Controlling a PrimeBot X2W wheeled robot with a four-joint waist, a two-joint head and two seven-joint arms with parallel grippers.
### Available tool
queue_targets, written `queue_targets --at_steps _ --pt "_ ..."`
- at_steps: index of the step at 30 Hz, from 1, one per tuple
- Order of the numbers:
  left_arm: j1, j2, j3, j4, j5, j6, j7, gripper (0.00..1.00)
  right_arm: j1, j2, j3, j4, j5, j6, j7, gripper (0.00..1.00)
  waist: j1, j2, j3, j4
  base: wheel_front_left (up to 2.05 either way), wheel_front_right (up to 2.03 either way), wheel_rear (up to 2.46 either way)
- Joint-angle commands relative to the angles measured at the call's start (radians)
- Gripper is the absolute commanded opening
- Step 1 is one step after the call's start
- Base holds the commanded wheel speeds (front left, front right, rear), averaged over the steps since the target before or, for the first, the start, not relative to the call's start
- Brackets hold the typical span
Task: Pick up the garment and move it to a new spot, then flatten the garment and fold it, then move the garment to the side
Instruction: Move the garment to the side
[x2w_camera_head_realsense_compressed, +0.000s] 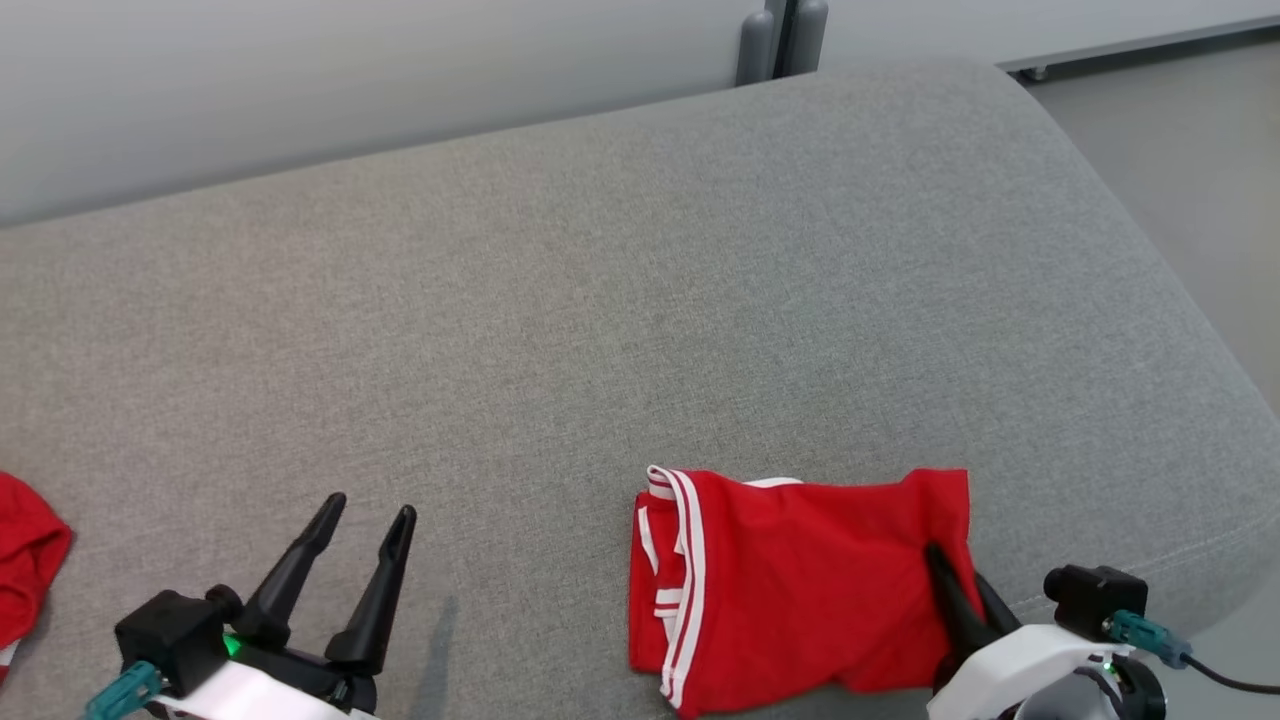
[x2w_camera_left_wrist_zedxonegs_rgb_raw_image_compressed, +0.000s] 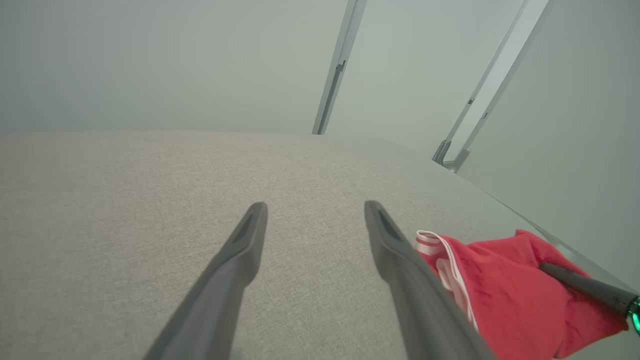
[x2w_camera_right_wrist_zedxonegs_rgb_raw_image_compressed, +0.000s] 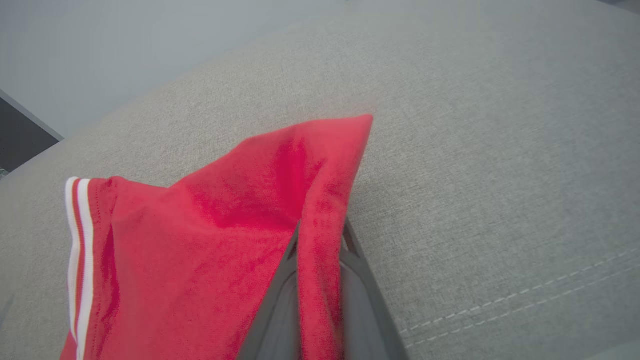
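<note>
bright, even light across my head view, one faint shadow (x2w_camera_head_realsense_compressed: 438, 650) beside the left gripper (x2w_camera_head_realsense_compressed: 371, 504) on the grey surface (x2w_camera_head_realsense_compressed: 640, 300), my left wrist view hazy and washed pale, close fingers (x2w_camera_left_wrist_zedxonegs_rgb_raw_image_compressed: 220, 300) soft-focused in both wrist views, wide-angle stretch at the edges

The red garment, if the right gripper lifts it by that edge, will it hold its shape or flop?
Probably floppy: the red garment bunches into a ridge where the right gripper pinches it. Likely light, being thin cloth lying flat.
</note>
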Motion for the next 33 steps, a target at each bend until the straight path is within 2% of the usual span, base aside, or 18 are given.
queue_targets --at_steps 1,9,10,11,13,14,18,24,25,26,33 --pt "-0.009 0.037 0.048 -0.042 0.009 0.000 -0.006 1.00 -0.046 -0.008 0.003 -0.013 -0.031 0.002 -0.026 0.00 0.0000 -0.0001 0.022 -0.005 0.00 0.00 0.00" --pt "0.008 0.098 0.055 -0.143 -0.005 0.000 -0.006 1.00 -0.182 -0.008 -0.149 -0.012 -0.209 0.002 -0.065 0.00 0.0000 -0.0001 0.097 0.021 0.00 0.00 0.00" --pt "0.009 0.111 0.051 -0.162 -0.009 0.000 -0.006 1.00 -0.204 -0.008 -0.184 -0.013 -0.239 0.002 -0.065 0.00 0.0000 -0.0001 0.111 0.030 0.00 0.00 0.00" --pt "0.007 0.162 0.057 -0.246 -0.021 0.000 -0.006 1.00 -0.285 -0.008 -0.344 -0.040 -0.355 0.002 -0.042 0.00 0.0000 -0.0001 0.164 0.075 0.00 0.00 0.00" --pt "0.004 0.186 0.060 -0.284 -0.027 0.000 -0.006 1.00 -0.314 -0.008 -0.429 -0.070 -0.410 0.002 -0.022 0.00 0.0000 -0.0001 0.187 0.099 0.00 0.00 0.00" --pt "0.002 0.205 0.061 -0.314 -0.035 0.000 -0.006 1.00 -0.333 -0.008 -0.505 -0.107 -0.449 0.002 0.003 0.00 0.0000 -0.0001 0.205 0.123 0.00 0.00 0.00" --pt "-0.001 0.228 0.062 -0.346 -0.045 0.000 -0.006 1.00 -0.349 -0.008 -0.631 -0.182 -0.517 0.002 0.056 0.00 0.0000 -0.0001 0.229 0.160 0.00 0.00 0.00" --pt "-0.009 0.247 0.050 -0.360 -0.058 0.000 -0.006 1.00 -0.334 -0.008 -0.761 -0.255 -0.605 0.002 0.122 0.00 0.0000 -0.0001 0.244 0.194 0.00 0.00 0.00" --pt "-0.010 0.250 0.050 -0.362 -0.059 0.000 -0.006 1.00 -0.336 -0.008 -0.775 -0.264 -0.611 0.002 0.118 0.40 0.0000 -0.0001 0.246 0.197 0.00 0.00 0.00" --pt "-0.012 0.253 0.050 -0.363 -0.060 0.000 -0.006 1.00 -0.337 -0.008 -0.784 -0.274 -0.620 0.002 0.116 1.00 0.0000 -0.0001 0.247 0.199 0.00 0.00 0.00" --pt "-0.017 0.252 0.046 -0.354 -0.064 0.000 -0.006 1.00 -0.346 -0.008 -0.717 -0.335 -0.625 0.002 0.065 1.00 0.0000 -0.0001 0.241 0.200 0.00 0.00 0.00"
